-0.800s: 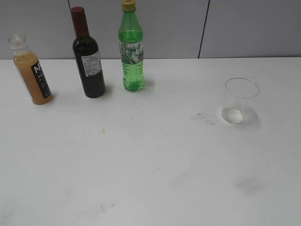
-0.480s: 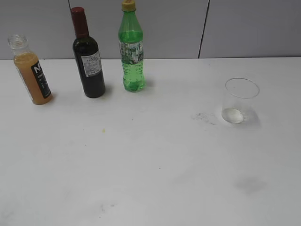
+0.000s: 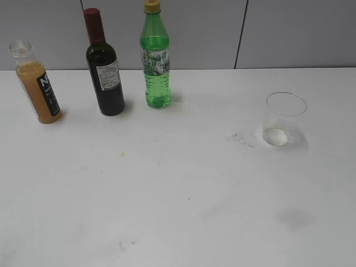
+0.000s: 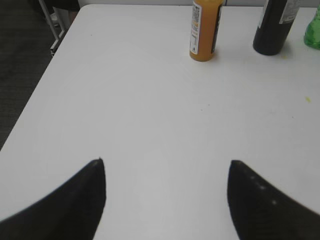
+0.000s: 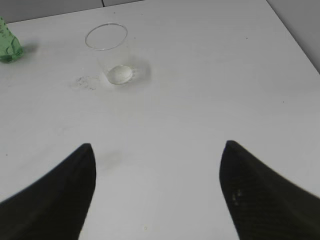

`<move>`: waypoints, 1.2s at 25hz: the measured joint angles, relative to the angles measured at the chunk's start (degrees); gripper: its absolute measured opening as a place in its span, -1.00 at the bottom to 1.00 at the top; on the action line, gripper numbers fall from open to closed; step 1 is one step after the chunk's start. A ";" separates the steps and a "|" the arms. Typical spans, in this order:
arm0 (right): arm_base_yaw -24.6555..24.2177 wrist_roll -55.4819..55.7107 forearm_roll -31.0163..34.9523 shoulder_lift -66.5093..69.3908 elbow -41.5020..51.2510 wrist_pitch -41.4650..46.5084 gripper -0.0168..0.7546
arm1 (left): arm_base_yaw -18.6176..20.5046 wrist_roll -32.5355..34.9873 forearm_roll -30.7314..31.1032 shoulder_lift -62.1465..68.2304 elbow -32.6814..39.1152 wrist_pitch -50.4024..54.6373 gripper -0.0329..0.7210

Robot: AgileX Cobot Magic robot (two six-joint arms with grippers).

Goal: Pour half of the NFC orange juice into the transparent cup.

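The NFC orange juice (image 3: 38, 86), a small capless bottle of cloudy orange liquid with a black label, stands upright at the table's far left; its lower part shows in the left wrist view (image 4: 205, 30). The transparent cup (image 3: 285, 119) stands upright and empty at the right, also in the right wrist view (image 5: 110, 52). My left gripper (image 4: 166, 165) is open and empty over bare table, well short of the juice. My right gripper (image 5: 157, 147) is open and empty, short of the cup. Neither gripper shows in the exterior view.
A dark wine bottle with a red top (image 3: 103, 69) and a green plastic bottle with a yellow cap (image 3: 156, 61) stand to the right of the juice. The white table (image 3: 178, 194) has its left edge (image 4: 35, 95) and right edge (image 5: 295, 35) near.
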 joint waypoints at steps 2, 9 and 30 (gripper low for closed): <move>0.00 0.00 0.00 0.00 0.00 0.00 0.58 | 0.00 0.00 0.00 0.00 0.00 0.00 0.64; 0.00 0.00 0.00 0.00 0.00 0.00 0.58 | 0.00 0.00 0.00 0.00 0.00 0.00 0.64; 0.00 -1.20 1.52 6.19 -0.50 -28.33 0.58 | 0.00 0.00 0.00 0.00 0.00 0.00 0.64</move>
